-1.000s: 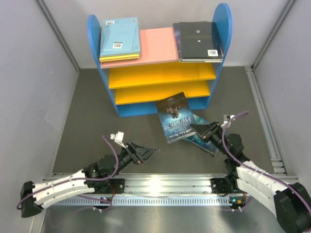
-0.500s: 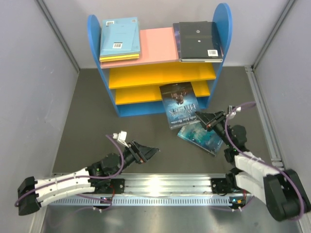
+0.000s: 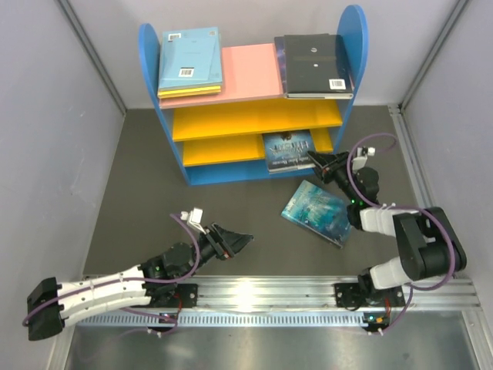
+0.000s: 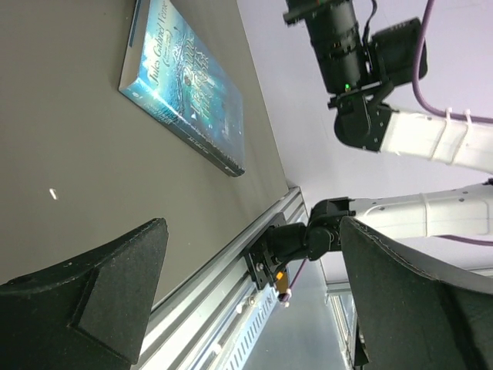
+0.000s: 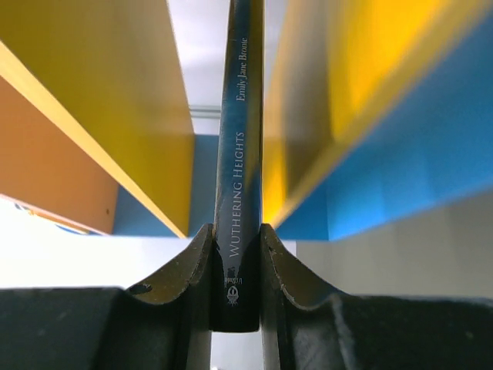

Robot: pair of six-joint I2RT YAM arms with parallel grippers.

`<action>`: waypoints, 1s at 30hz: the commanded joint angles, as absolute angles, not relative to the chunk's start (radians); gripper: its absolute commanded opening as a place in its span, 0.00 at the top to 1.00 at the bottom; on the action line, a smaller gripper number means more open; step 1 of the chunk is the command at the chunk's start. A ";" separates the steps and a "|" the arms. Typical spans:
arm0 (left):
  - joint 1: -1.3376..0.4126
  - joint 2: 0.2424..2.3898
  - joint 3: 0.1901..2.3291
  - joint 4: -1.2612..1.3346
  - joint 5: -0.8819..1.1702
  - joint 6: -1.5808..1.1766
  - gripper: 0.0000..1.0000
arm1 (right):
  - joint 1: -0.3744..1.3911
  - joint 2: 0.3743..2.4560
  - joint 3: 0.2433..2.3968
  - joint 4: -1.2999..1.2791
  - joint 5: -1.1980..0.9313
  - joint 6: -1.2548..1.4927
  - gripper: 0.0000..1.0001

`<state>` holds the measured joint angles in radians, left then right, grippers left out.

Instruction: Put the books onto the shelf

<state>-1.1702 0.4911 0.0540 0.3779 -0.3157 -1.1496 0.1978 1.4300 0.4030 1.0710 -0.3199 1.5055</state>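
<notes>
Held level, dark purple-blue book (image 3: 289, 150): far part in the slot between the two yellow boards (image 3: 223, 148) of the shelf (image 3: 148, 54) at the far edge of the bench (image 3: 139, 208), near spine corner clamped in the right end effector (image 3: 317, 162). Long axis slanted well off the way the fingers point, into the slot. Right wrist view only: spine edge-on, a finger at each cover. Top view: depth of entry; teal book (image 3: 317, 212) flat toward the right edge; left end effector (image 3: 235, 240) agape, empty, farther off.
</notes>
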 commanded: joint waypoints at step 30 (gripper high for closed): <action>-1.167 0.555 -0.146 0.505 -0.333 -1.143 0.03 | 0.172 1.500 0.365 1.397 -0.403 1.483 0.18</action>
<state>-1.1702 0.5484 0.0540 0.4389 -0.3271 -1.1496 0.1871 1.5414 0.3817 1.2522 -0.3695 1.5105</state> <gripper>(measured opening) 0.973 0.816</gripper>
